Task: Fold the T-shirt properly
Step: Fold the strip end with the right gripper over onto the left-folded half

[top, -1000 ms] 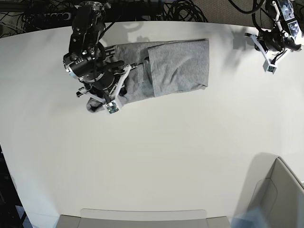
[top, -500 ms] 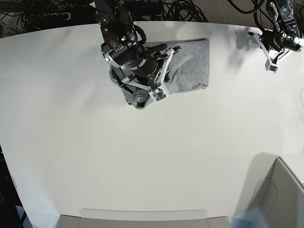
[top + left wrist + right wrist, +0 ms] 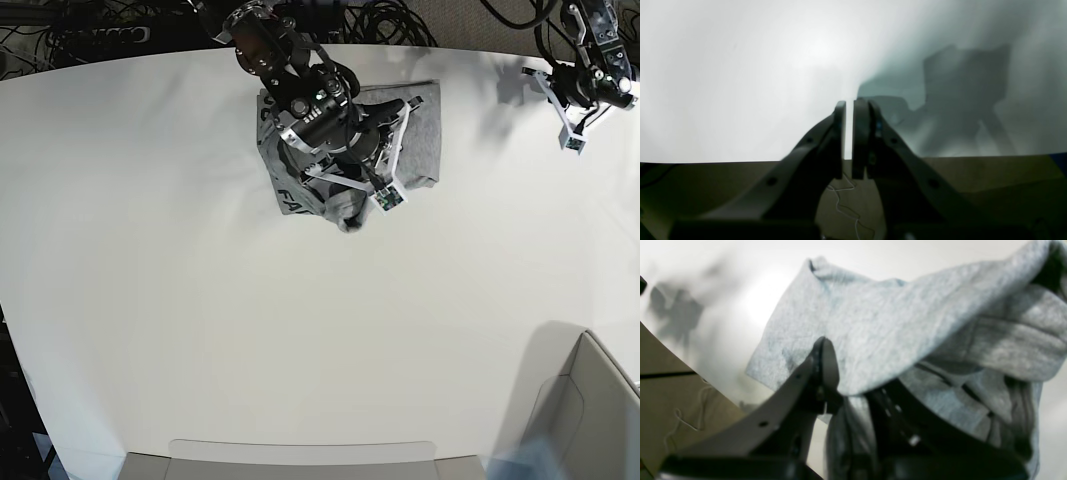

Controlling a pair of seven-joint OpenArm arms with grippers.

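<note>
I am seeing one grey T-shirt [image 3: 425,130], one white desk [image 3: 300,340], two robot arms, each with one gripper, and one box [image 3: 590,420] at the corner.

We read only part of black block lettering on the T-shirt [image 3: 300,195], approx "FA", on the fabric edge just left of the right gripper [image 3: 385,185] in base view. Rest hidden; no other legible text.

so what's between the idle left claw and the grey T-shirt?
Only bare white tabletop lies between the left claw and the heather-grey cotton T-shirt; the base view shows it.
</note>
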